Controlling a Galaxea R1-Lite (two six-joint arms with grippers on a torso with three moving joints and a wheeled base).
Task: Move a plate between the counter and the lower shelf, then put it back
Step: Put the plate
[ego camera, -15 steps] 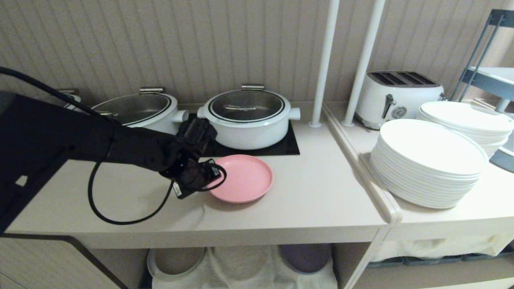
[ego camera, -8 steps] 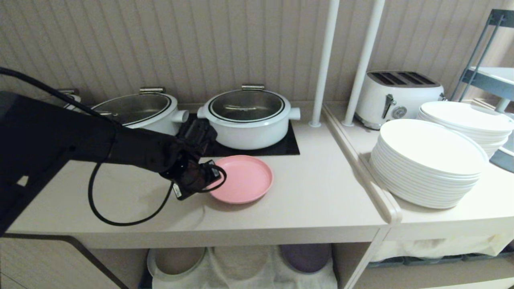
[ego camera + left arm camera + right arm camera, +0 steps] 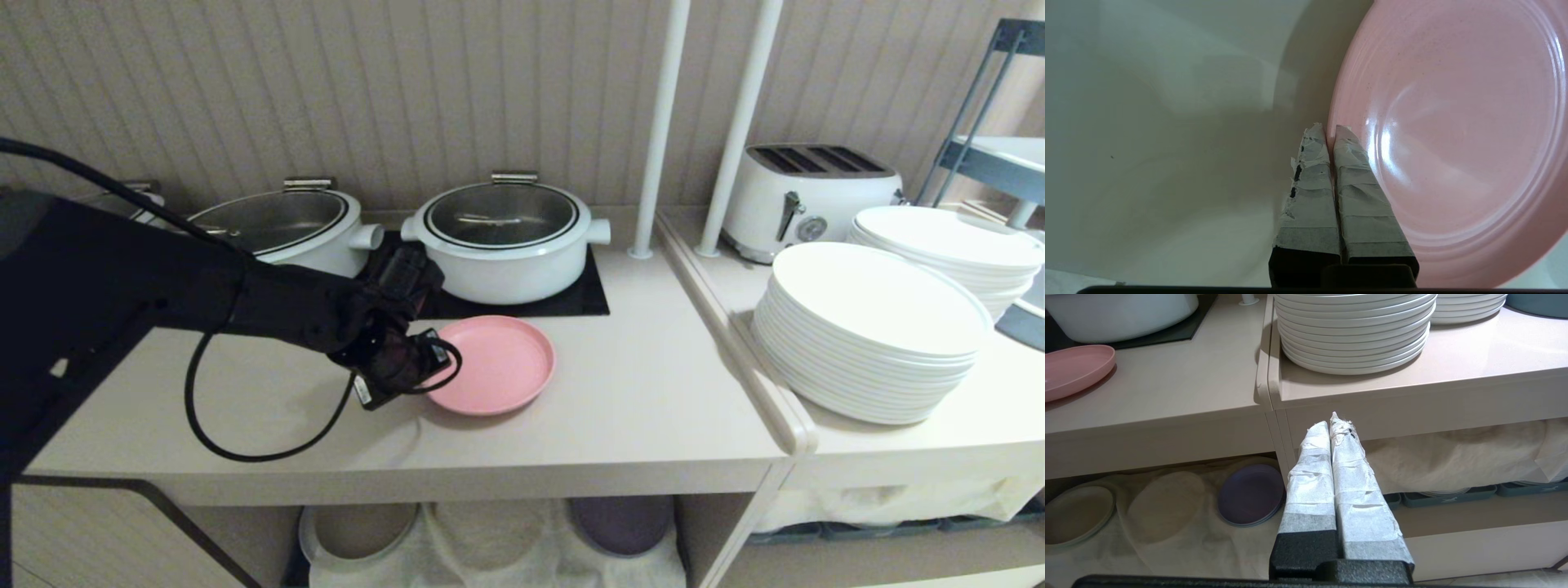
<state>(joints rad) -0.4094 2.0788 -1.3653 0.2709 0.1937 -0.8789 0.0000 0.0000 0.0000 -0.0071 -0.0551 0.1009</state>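
Nothing has moved: left gripper (image 3: pixel 1329 130) jaws pinch the plate (image 3: pixel 494 364) rim

Black arm, tape-wrapped tools

The left arm (image 3: pixel 245 302) is showing as matte black, bulky casing, with a black cable (image 3: pixel 245 445) looping loose beneath it and a small white label hanging near the wrist. The left tool (image 3: pixel 1327 132) and right tool (image 3: pixel 1333 424) are each wearing frayed, wrinkled white tape over two tapering fingers on black bases.
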